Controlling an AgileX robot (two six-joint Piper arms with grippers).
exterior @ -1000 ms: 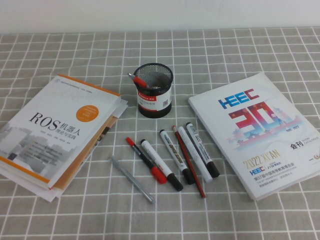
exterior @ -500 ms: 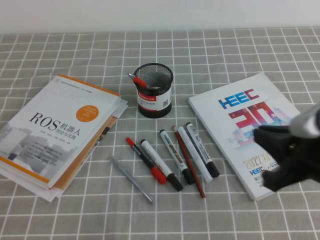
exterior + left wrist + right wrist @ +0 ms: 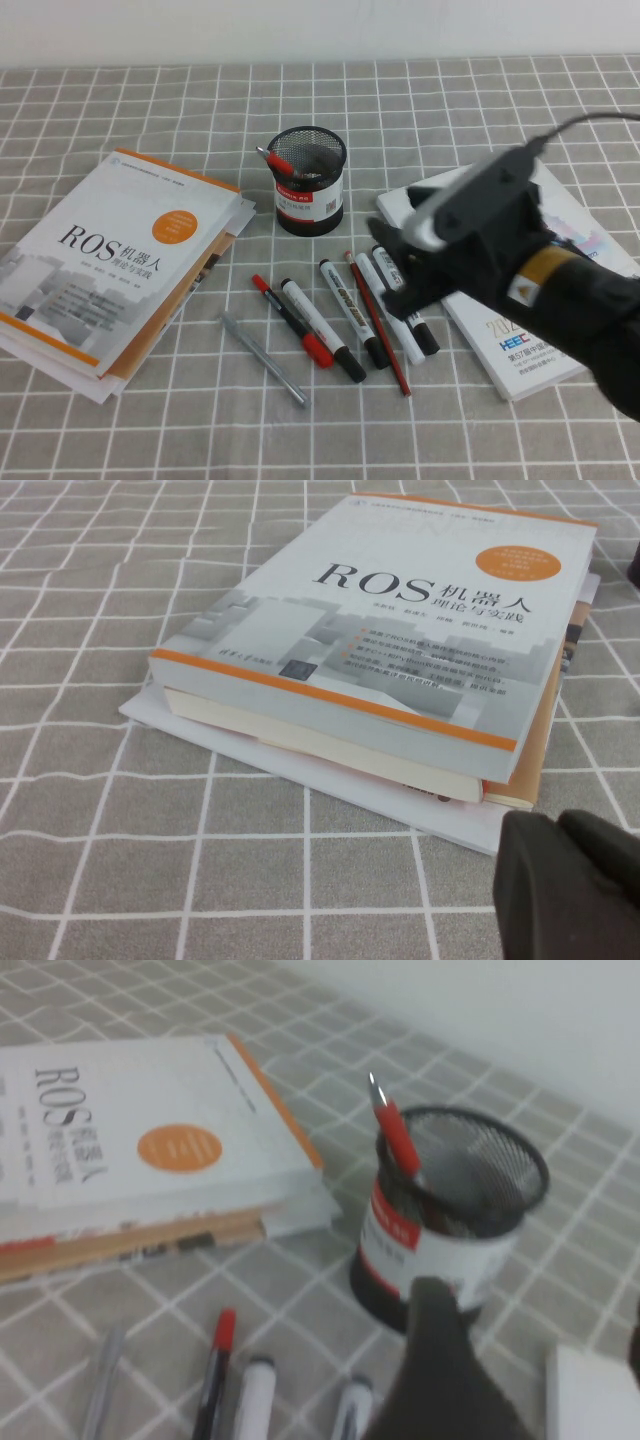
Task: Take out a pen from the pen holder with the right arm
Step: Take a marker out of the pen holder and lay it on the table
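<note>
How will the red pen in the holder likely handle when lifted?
The red pen looks stiff and slim, probably light. Leaning loose against the holder rim, it should slide out freely. Right hand hovers open above the markers; left hand sits by the books.

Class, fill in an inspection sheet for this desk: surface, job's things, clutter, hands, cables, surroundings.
Surface: grey checked cloth.
Job's things: black mesh pen holder upright, red pen leaning inside.
Clutter: ROS book stack at left, HEEC catalogue at right, loose pens between them.
Hands: right hand open above the loose pens, short of the holder; left hand shut, low beside the book stack.
Cables: one thin cable arching over the right arm.
Surroundings: plain white wall behind.
</note>
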